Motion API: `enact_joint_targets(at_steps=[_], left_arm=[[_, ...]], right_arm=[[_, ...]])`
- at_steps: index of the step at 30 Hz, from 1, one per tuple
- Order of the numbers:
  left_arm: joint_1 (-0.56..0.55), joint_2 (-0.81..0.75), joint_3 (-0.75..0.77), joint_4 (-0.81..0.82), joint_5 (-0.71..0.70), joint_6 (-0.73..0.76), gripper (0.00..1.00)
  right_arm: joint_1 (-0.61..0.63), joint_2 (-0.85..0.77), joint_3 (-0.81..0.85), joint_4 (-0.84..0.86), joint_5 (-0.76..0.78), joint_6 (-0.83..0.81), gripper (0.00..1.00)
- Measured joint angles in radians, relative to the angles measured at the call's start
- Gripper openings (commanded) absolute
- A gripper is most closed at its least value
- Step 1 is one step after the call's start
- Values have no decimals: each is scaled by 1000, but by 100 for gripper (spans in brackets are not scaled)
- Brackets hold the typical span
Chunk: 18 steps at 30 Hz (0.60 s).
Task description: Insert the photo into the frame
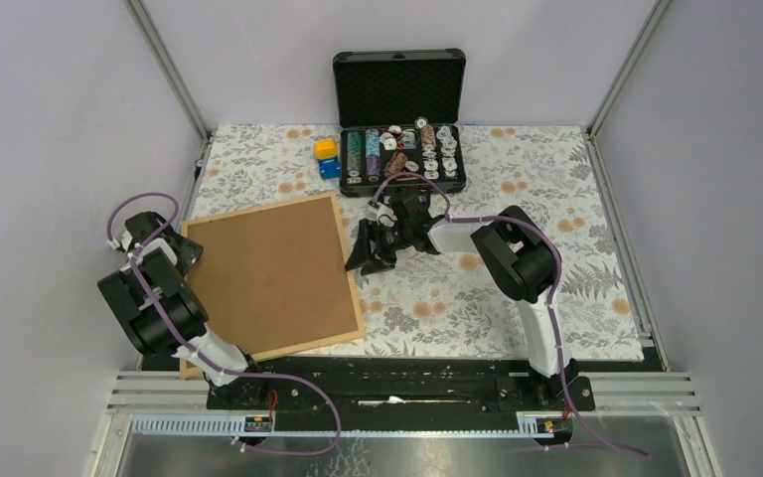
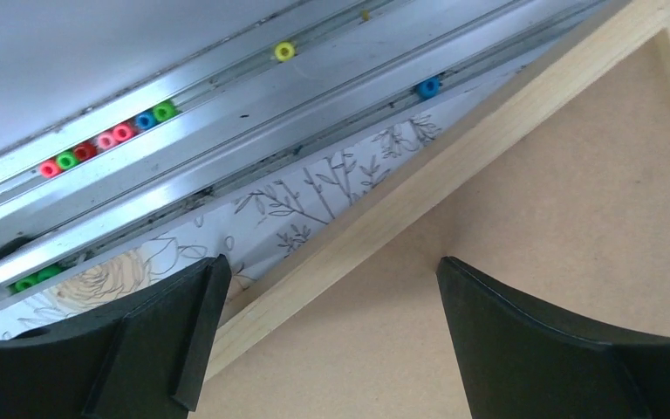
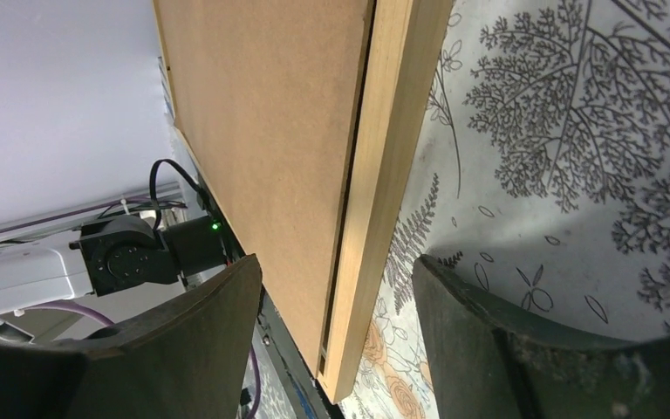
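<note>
1. Right gripper (image 3: 340, 279) is seen spread. One finger is over the hardboard and the other over the counter, so the frame's wooden edge runs between them. No contact is shown, and nothing is held.
2. Left gripper (image 2: 327, 271) is opened as wide as it goes. It is poised above the opposite edge of the frame, near the outer side of the counter (image 1: 477, 298), and it is empty.
3. The frame (image 1: 355, 303) is laid flat, back upward and slightly askew, on the left half of the floral counter. It is judged to be light but broad and stiff, so lifting it by one edge alone would probably make it swing or twist. Thin wood of this kind is best taken across a side member, with one gripper at each of two opposite edges. Any glazing cannot be seen, so it should be treated as breakable.
4. The backing board (image 1: 268, 273), plain brown hardboard, is seated inside the frame and fills it. It is judged to be rigid, smooth and thin, with little to pinch except at the narrow slot seen along its edge in the right wrist view.
5. The photo is not visible in any view, and whether it lies beneath the board cannot be told. As a paper print it would be expected to be limp and easily creased, and it is best gripped only at its border.
</note>
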Motion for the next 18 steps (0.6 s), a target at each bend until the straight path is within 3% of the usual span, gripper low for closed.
enact_joint_targets(at_steps=[7, 14, 18], left_arm=[[-40, 0, -16, 74, 77, 20, 99], [-59, -9, -52, 152, 94, 62, 99], [-71, -13, -60, 165, 86, 73, 99]], right_arm=[[18, 24, 3, 59, -7, 52, 68], [40, -24, -129, 192, -15, 164, 71], [63, -107, -161, 50, 61, 107, 68]])
